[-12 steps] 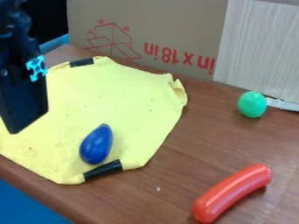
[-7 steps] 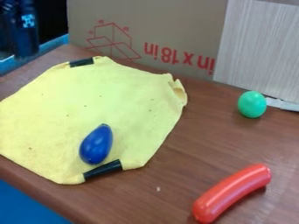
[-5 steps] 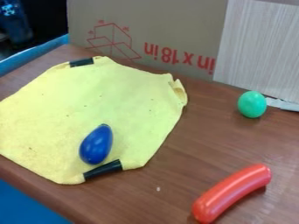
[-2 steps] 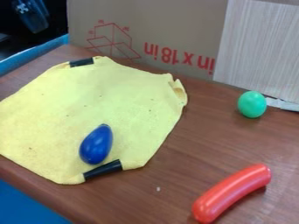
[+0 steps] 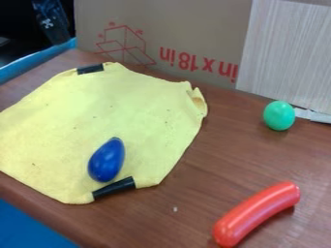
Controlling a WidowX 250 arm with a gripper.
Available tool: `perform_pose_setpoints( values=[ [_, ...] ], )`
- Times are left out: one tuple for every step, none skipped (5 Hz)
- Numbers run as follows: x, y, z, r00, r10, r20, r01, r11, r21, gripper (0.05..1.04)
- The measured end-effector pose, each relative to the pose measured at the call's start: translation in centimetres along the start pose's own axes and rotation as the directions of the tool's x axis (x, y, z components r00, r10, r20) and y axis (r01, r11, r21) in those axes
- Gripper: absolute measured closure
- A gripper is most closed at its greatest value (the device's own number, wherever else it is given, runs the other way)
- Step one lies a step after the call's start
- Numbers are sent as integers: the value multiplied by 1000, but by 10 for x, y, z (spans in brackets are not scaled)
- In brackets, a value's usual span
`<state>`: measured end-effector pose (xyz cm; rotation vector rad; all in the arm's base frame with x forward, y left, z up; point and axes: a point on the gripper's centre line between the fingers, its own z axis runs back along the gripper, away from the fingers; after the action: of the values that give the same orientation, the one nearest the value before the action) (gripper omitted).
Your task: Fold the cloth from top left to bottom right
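Hanging at the upper left of the frame, past the table's far edge, the gripper (image 5: 52,22) is well apart from the cloth, and from where I stand I can't tell whether it is wide or narrow. The yellow cloth (image 5: 77,111) lies spread out over the left half of the frame, its right corner crumpled up a little. One black strip (image 5: 90,69) sits on its top edge, another (image 5: 113,188) on its bottom edge. Just above that lower strip, a blue egg (image 5: 107,162) rests on the cloth. Over at the right, a green ball (image 5: 279,116) sits on the brown table (image 5: 194,193), and a red sausage (image 5: 259,213) lies slantwise at the lower right, apart from the cloth. Behind it all stand a cardboard box (image 5: 188,29) and, at the upper right, a pale board (image 5: 284,53).
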<state>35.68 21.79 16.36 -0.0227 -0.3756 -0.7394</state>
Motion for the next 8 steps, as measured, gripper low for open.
perform_pose_setpoints(
  values=[
    [3,14,-17,999,29,-39,-28,999,23,83],
    [6,26,-31,997,54,-59,-52,998,43,83],
    [6,35,-44,993,79,-83,-74,996,54,83],
    [3,47,-57,990,87,-108,-81,995,62,83],
    [-3,50,-70,986,91,-137,-84,995,56,83],
    [-2,52,-72,986,86,-141,-77,995,71,83],
    [-3,51,-84,983,90,-159,-81,995,63,83],
    [1,50,-92,981,90,-169,-78,994,72,83]
  ],
)
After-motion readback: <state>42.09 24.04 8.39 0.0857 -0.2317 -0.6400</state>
